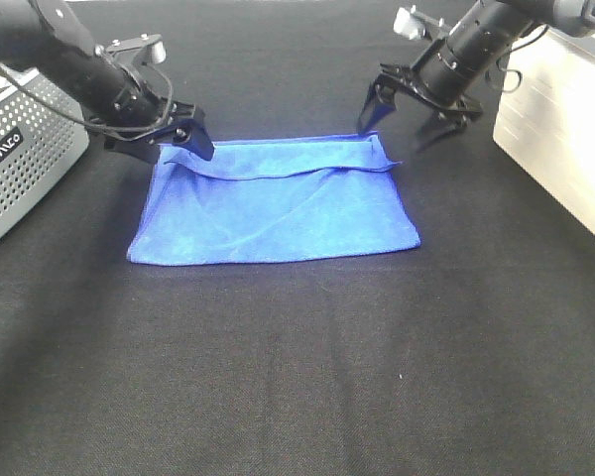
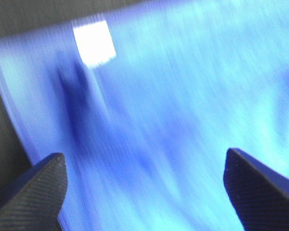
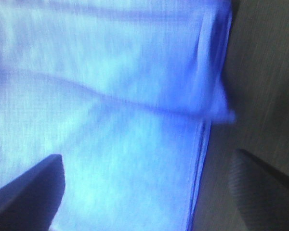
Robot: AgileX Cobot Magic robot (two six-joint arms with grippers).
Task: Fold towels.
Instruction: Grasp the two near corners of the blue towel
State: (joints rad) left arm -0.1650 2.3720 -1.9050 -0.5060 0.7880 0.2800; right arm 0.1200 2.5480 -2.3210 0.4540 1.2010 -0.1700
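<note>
So the towel lies mid-frame on the table, long side running left-right. At its upper-left corner sits the left gripper, at the upper-right the right gripper. Both are spread wide, nothing pinched, and look about equally close.

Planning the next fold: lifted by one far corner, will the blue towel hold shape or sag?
Likely sags: the towel lies in soft creases, its far edge flopped over. Probably light, being thin cloth. It may drag rather than slide on the textured table.

Grey perforated box: label reads roughly "NIVCO".
</note>
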